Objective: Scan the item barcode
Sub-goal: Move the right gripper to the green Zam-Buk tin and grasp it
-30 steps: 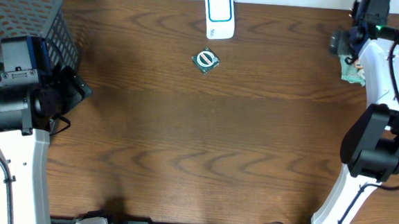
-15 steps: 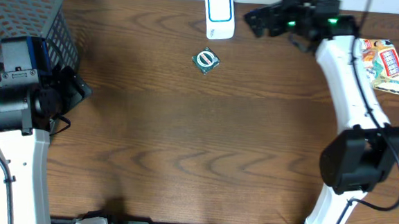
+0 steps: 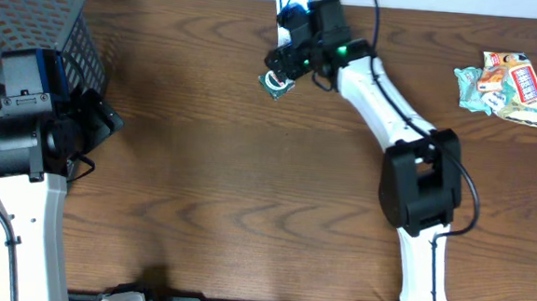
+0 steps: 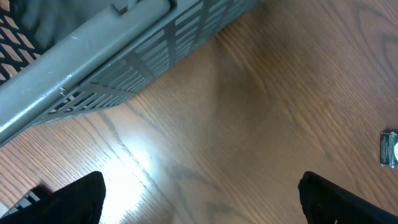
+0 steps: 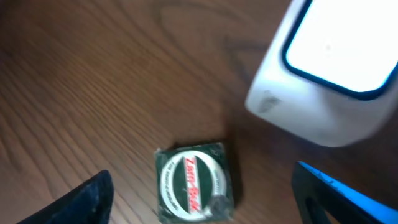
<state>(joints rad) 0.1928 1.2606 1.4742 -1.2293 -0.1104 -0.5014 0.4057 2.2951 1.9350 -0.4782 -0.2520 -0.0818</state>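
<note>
— Beneath the right jaws, what sits on the tabletop (image 3: 247,196)?

— A small square item (image 5: 194,182), dark green with crinkled edges and a round white label printed in red. It lies flat on the brown wood grain between the two dark fingertips (image 5: 93,199) and touches neither. Those jaws stand wide apart and grip nothing.

— And beyond the item?

— Just past it stands the scanner (image 5: 329,68), a smooth white plastic block with rounded corners and a pale window rimmed in dark blue. The right wrist view is blurred there, so finer detail cannot be read.

— What does the overhead view add?

— It shows the white right arm (image 3: 383,111) stretched across toward the far edge. Well apart from those jaws lies a glossy, crumpled snack packet (image 3: 504,86), which neither wrist camera catches.

— The left jaws?

— They are also wide apart and empty, over bare wood. Ahead of them, the left wrist view shows the grey slatted plastic basket (image 4: 124,50) close up, its rim a solid bar. The item shows at that picture's right edge, well away from them.
</note>
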